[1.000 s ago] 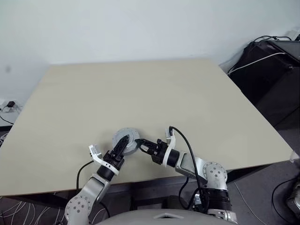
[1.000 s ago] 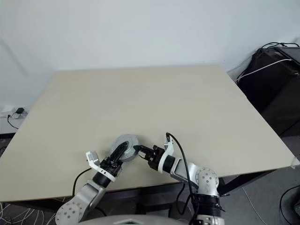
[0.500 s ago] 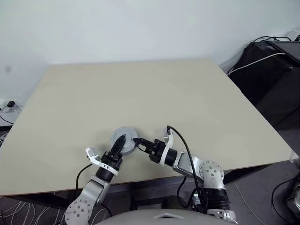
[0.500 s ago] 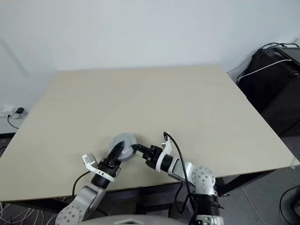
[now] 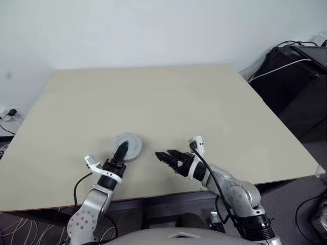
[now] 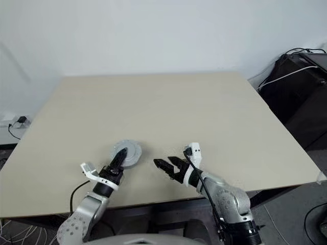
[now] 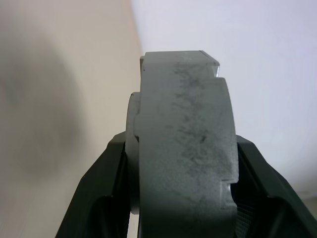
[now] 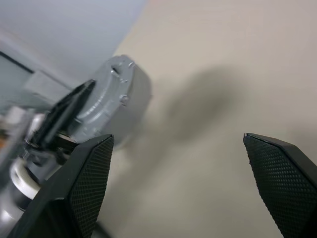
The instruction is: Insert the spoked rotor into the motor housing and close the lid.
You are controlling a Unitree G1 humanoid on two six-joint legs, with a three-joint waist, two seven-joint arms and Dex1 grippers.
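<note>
- Two end effectors sit low over the near part of the pale bench (image 5: 168,102), the left end effector (image 5: 120,151) on the robot's left and the right end effector (image 5: 164,156) on its right, well apart from each other.
- Between the left end effector's two black fingers (image 7: 99,198) sits a round pale grey assembly (image 5: 127,146), pinched edge-on across its rim; the wrist view shows a thick grey body with a thinner grey disc against one face.
- From the head views that grey round piece extends just past the left fingertips, away from the robot, its flat pale face turned upward; whether it touches the bench or is lifted off it cannot be told.
- Which part of it is the lid and which the motor housing cannot be told; copper windings and spokes are hidden.
- Pointing toward the grey piece, the right end effector has its fingers (image 8: 89,183) spread wide with only bare bench between them.
- Beyond the right fingertips, in its wrist view, the grey assembly (image 8: 116,94) appears on edge in the left end effector's grip, apart from the right fingers.
</note>
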